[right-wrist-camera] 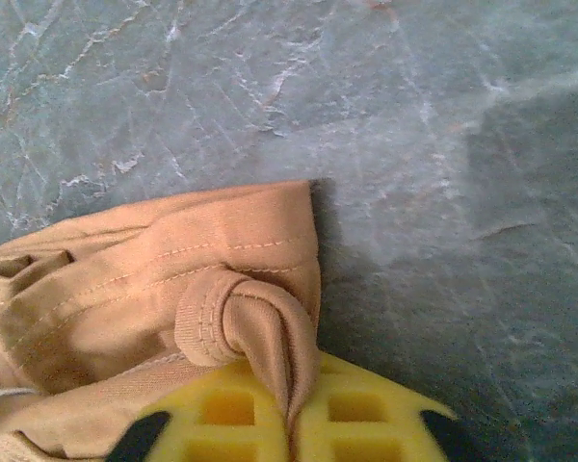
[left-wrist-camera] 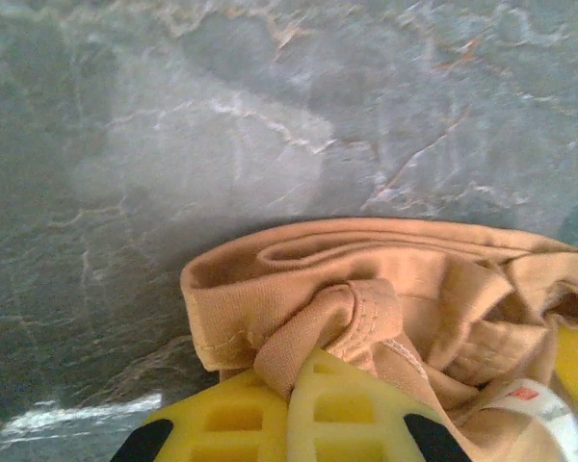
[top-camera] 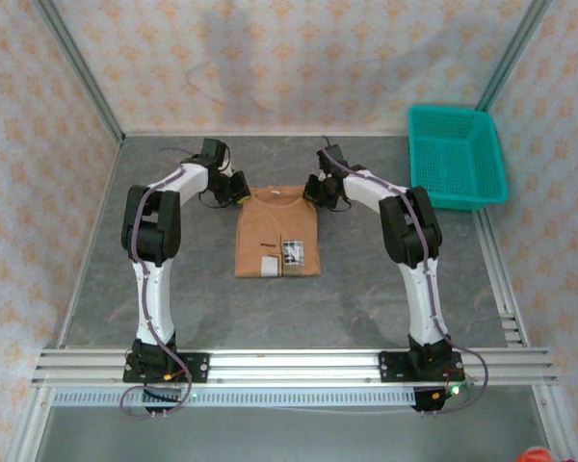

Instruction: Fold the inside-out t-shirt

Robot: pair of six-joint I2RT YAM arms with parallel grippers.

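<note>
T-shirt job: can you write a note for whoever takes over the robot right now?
Left tool: shut, pinching the t-shirt at its far left corner.
Right tool: shut, pinching the far right corner.
The t-shirt lies on the table, already a narrow rectangle, with its white label near the close edge. The teal basket sits far right, apart.
Left to do: probably carry the far end over toward the near edge, then let go.

A robot lab cell: aluminium rail frame (top-camera: pixel 299 364), patterned walls (top-camera: pixel 270 67), grey marbled table (top-camera: pixel 356 289).
</note>
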